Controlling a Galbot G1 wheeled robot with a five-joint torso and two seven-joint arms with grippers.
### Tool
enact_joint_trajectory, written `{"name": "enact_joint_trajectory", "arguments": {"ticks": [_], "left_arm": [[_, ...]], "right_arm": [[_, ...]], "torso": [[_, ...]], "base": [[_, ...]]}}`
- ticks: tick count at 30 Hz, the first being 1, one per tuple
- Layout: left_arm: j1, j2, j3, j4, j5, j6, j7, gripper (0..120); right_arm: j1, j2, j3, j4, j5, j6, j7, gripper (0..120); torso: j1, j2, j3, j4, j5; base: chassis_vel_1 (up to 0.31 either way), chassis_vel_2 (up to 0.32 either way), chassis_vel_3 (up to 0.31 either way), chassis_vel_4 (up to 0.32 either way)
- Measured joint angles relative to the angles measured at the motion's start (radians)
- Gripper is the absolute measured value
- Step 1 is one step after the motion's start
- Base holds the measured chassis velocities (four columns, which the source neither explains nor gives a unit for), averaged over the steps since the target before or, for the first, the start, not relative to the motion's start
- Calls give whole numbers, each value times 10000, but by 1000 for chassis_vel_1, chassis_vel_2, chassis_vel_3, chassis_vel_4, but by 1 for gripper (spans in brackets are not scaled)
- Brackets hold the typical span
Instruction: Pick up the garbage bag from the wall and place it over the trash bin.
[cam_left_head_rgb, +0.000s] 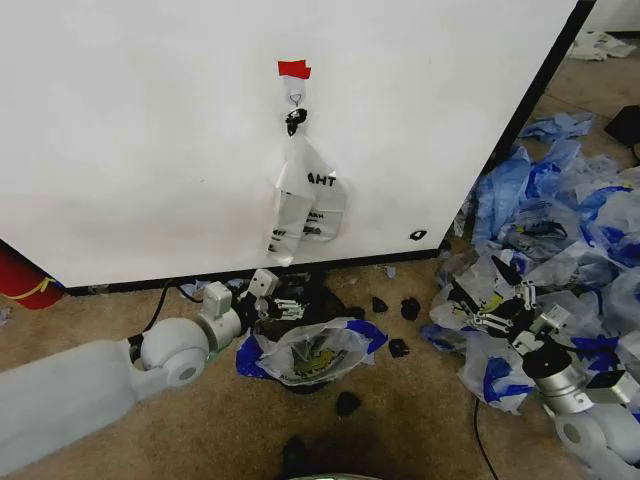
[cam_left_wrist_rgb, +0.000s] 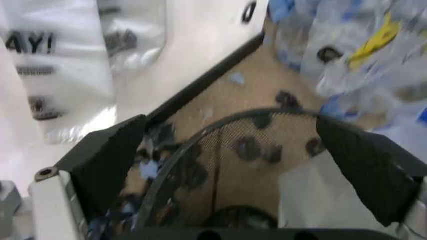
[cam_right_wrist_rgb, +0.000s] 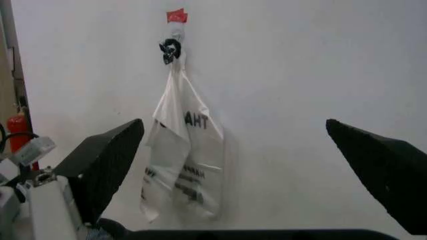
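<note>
A garbage bag (cam_left_head_rgb: 312, 352) already drapes the trash bin (cam_left_head_rgb: 305, 380) at lower centre, left gripper (cam_left_head_rgb: 282, 308) fingers released, right gripper (cam_left_head_rgb: 490, 300) spread

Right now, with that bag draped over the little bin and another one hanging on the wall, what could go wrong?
The garbage bag lies loosely over the trash bin, so it might slip off when the open left gripper beside its rim moves. The second white bag hangs from red tape on the wall and could tear if tugged. The open right gripper is in the air above a pile of loose bags that might snag it.
</note>
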Motion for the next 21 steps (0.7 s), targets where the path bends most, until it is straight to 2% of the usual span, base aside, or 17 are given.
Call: {"name": "enact_joint_trajectory", "arguments": {"ticks": [7, 16, 21], "left_arm": [[-1255, -306, 1215, 406, -229, 1058, -75, 100], [-1940, -929, 1911, 1008, -523, 1141, -371, 98], [-2634, -1169, 2703, 1438, -678, 1124, -364, 77]], "right_arm": [[-75, 49, 32, -88, 7, 74, -138, 100], [-154, 211, 13, -210, -5, 161, -294, 100], [-212, 332, -52, -237, -83, 215, -347, 100]], "torso": [[0, 0, 1, 2, 2], [0, 0, 1, 0, 2], [0, 0, 1, 1, -1]], "base": [[0, 0, 0, 0], [0, 0, 0, 0], [0, 0, 0, 0]]}}
